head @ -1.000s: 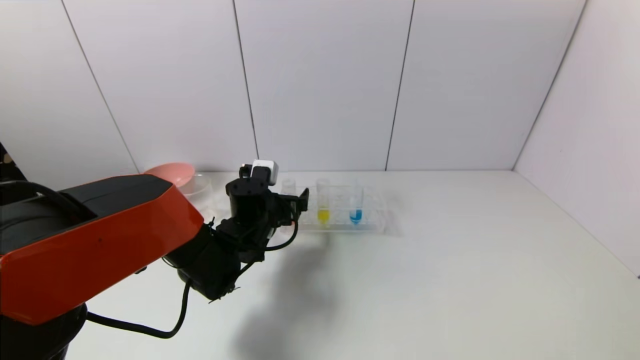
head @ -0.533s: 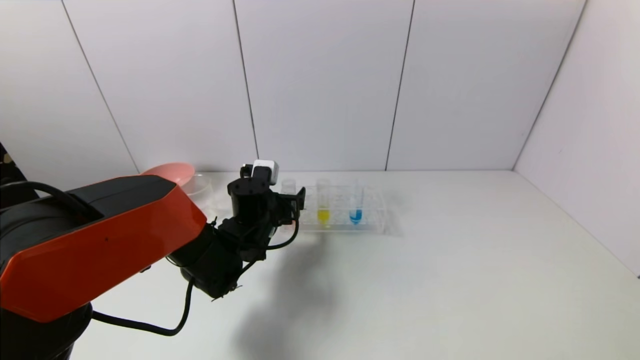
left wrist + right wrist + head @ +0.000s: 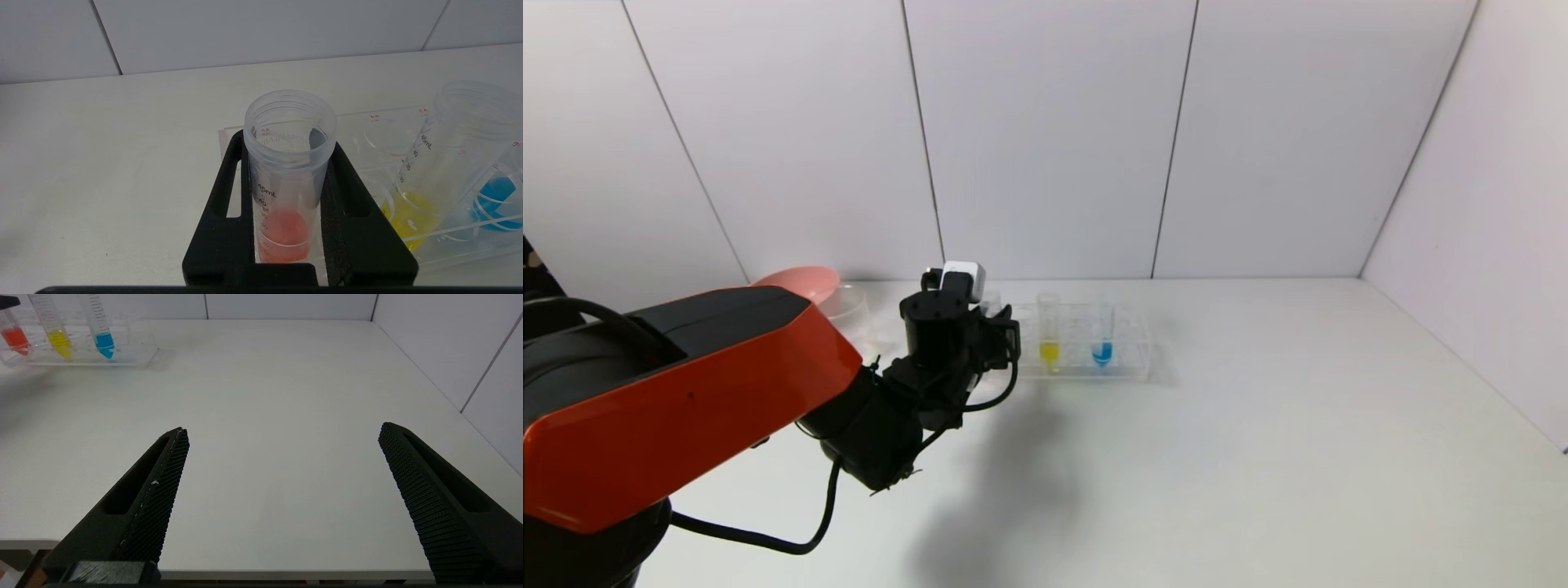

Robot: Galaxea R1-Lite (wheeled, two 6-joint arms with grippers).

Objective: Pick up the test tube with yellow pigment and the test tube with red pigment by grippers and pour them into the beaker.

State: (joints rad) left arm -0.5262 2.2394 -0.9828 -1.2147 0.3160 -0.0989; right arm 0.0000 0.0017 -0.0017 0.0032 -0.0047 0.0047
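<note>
My left end effector (image 3: 288,204) is pinched on the red tube (image 3: 286,179), which stands in the clear rack (image 3: 449,245) on the worktop (image 3: 1258,457) beside the yellow tube (image 3: 416,179). If I lift off-vertical, the tube may bind and drag the rack, tipping the yellow one. I think the beaker (image 3: 992,300) stands just behind my wrist, though it is mostly hidden; my right end effector (image 3: 282,490) waits spread wide, well apart.
</note>
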